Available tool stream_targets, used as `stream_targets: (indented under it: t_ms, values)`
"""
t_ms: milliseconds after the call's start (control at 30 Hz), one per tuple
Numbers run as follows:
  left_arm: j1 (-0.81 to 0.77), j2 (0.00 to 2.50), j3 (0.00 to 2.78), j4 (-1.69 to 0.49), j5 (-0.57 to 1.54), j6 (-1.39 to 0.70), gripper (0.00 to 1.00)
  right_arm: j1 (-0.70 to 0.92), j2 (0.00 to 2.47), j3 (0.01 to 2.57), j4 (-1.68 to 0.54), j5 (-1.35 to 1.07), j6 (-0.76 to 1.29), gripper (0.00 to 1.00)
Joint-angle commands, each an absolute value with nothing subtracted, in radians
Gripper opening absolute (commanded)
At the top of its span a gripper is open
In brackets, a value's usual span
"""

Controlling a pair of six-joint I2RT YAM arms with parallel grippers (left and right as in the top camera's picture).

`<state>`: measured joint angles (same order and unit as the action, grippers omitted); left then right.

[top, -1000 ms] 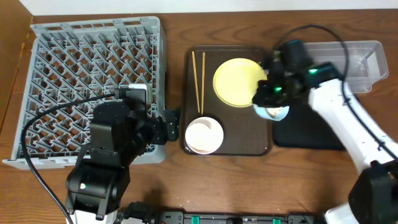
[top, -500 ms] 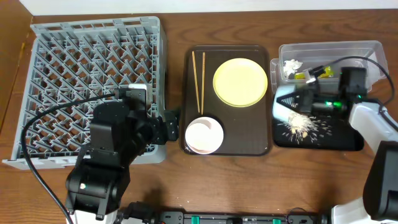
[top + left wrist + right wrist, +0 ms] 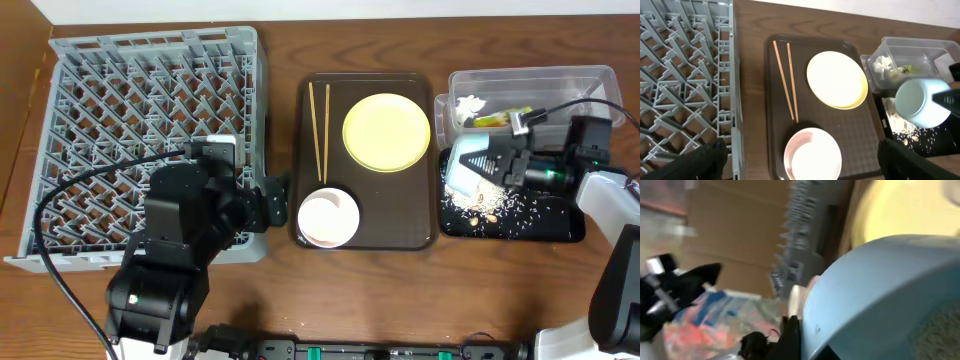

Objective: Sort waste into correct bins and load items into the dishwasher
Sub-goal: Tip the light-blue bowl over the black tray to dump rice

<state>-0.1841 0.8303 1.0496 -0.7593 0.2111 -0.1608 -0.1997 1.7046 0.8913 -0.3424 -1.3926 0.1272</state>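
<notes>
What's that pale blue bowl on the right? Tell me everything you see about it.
The light blue bowl is round, smooth and plain, plastic-looking. The right end effector grips it, holding it tipped on its side over the left end of the black tray, where whitish crumbs lie scattered.

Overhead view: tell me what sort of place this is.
Likely a mock dish-clearing station: a grey dish rack, a brown serving tray with a yellow plate, and the right end effector holding a light blue bowl over a black tray of crumbs.
</notes>
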Motion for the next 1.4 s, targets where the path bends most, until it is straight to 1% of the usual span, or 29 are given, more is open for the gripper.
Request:
stream_targets:
  t_ms: [0,67,133,233,333,400,433,500,533,567,600,667,700,733,767,800,833,867,933,1033,1067,1100,1133,1167,1200,1233,1267,1333,1367]
  values:
    - [-0.180,0.829,1.068,-0.759,0.221,-0.167,0.96,-0.222,1.707,0.887,-0.349,-1.374,0.116,0.01]
    - [-0.180,0.829,1.068,-0.759,0.221,-0.167,0.96,-0.227,1.707,0.887,-0.346,-1.314,0.149,0.01]
    - [-0.180,0.829,1.068,-0.759,0.221,-0.167,0.96,-0.229,1.707,0.887,-0.320,-1.422,0.110,0.01]
    - [-0.180,0.829,1.068,-0.759,0.221,-0.167,0.96,-0.233,1.707,0.887,-0.336,-1.281,0.218,0.01]
    - [-0.180,0.829,1.068,-0.759,0.221,-0.167,0.96,-0.230,1.707,0.887,-0.315,-1.459,0.101,0.01]
    - [-0.180,0.829,1.068,-0.759,0.221,-0.167,0.96,-0.231,1.707,0.887,-0.347,-1.271,0.264,0.01]
    - [-0.180,0.829,1.068,-0.759,0.221,-0.167,0.96,-0.233,1.707,0.886,-0.364,-1.234,0.290,0.01]
    - [-0.180,0.829,1.068,-0.759,0.221,-0.167,0.96,-0.221,1.707,0.886,-0.333,-1.532,0.048,0.01]
    - [-0.180,0.829,1.068,-0.759,0.221,-0.167,0.96,-0.221,1.707,0.886,-0.334,-1.500,0.081,0.01]
    - [-0.180,0.829,1.068,-0.759,0.221,-0.167,0.96,-0.227,1.707,0.886,-0.345,-1.362,0.206,0.01]
    - [-0.180,0.829,1.068,-0.759,0.221,-0.167,0.96,-0.230,1.707,0.886,-0.360,-1.320,0.250,0.01]
    - [-0.180,0.829,1.068,-0.759,0.221,-0.167,0.96,-0.221,1.707,0.886,-0.324,-1.530,0.086,0.01]
    - [-0.180,0.829,1.068,-0.759,0.221,-0.167,0.96,-0.221,1.707,0.887,-0.328,-1.510,0.109,0.01]
    - [-0.180,0.829,1.068,-0.759,0.221,-0.167,0.96,-0.222,1.707,0.886,-0.360,-1.385,0.244,0.01]
    - [-0.180,0.829,1.068,-0.759,0.221,-0.167,0.96,-0.213,1.707,0.886,-0.371,-1.422,0.177,0.01]
    - [-0.180,0.829,1.068,-0.759,0.221,-0.167,0.96,-0.198,1.706,0.886,-0.372,-1.533,0.014,0.01]
    - [-0.180,0.829,1.068,-0.759,0.221,-0.167,0.96,-0.195,1.706,0.887,-0.376,-1.496,0.014,0.01]
    - [-0.180,0.829,1.068,-0.759,0.221,-0.167,0.96,-0.195,1.706,0.887,-0.395,-1.282,0.213,0.01]
    - [-0.180,0.829,1.068,-0.759,0.221,-0.167,0.97,-0.189,1.705,0.887,-0.394,-1.456,0.043,0.01]
    - [-0.180,0.829,1.068,-0.759,0.221,-0.167,0.96,-0.189,1.705,0.887,-0.427,-1.195,0.295,0.01]
    - [-0.180,0.829,1.068,-0.759,0.221,-0.167,0.96,-0.186,1.705,0.887,-0.388,-1.377,0.125,0.01]
    - [-0.180,0.829,1.068,-0.759,0.221,-0.167,0.96,-0.184,1.705,0.887,-0.385,-1.486,0.020,0.01]
    - [-0.180,0.829,1.068,-0.759,0.221,-0.167,0.96,-0.184,1.705,0.888,-0.385,-1.460,0.047,0.01]
    - [-0.180,0.829,1.068,-0.759,0.221,-0.167,0.96,-0.185,1.705,0.888,-0.391,-1.312,0.237,0.01]
    - [-0.180,0.829,1.068,-0.759,0.221,-0.167,0.96,-0.184,1.705,0.888,-0.386,-1.332,0.221,0.01]
    - [-0.180,0.829,1.068,-0.759,0.221,-0.167,0.96,-0.181,1.699,0.888,-0.364,-1.474,0.082,0.01]
    - [-0.180,0.829,1.068,-0.759,0.221,-0.167,0.96,-0.179,1.695,0.888,-0.367,-1.488,0.053,0.01]
    - [-0.180,0.829,1.068,-0.759,0.221,-0.167,0.96,-0.168,1.670,0.889,-0.392,-1.298,0.156,0.01]
    - [-0.180,0.829,1.068,-0.759,0.221,-0.167,0.96,-0.149,1.628,0.892,-0.408,-1.234,0.167,0.01]
